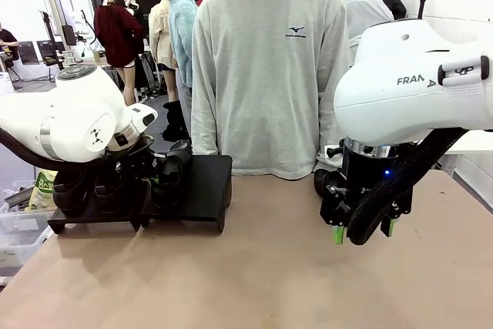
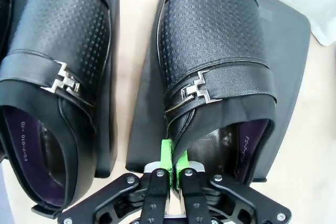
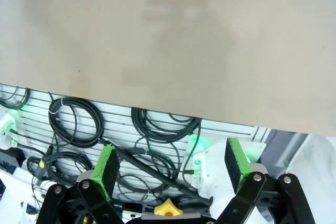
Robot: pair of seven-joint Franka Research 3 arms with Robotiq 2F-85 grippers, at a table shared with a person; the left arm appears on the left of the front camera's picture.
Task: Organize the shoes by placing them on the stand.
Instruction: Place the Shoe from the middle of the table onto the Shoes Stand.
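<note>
Two black buckled shoes lie side by side in the left wrist view. The right shoe (image 2: 215, 51) rests on one unit of the black stand (image 2: 289, 72). My left gripper (image 2: 174, 157) is shut on the side of that shoe's collar, with the green pads pinching the leather. The left shoe (image 2: 58, 51) sits on the neighbouring unit (image 2: 107, 153). In the front view the left gripper (image 1: 166, 173) is low over the stand (image 1: 206, 184), with a shoe (image 1: 179, 158) dark under it. My right gripper (image 1: 363, 230) hangs open well above the table, holding nothing, and its pads (image 3: 106, 167) stand wide apart.
A person in a grey sweatshirt (image 1: 269, 67) stands at the far edge, right behind the stand. The brown table (image 1: 254, 275) stretches between the arms. In the right wrist view, the table edge (image 3: 157, 111) gives way to coiled cables (image 3: 79, 124). A clear bin (image 1: 15, 229) sits at the left.
</note>
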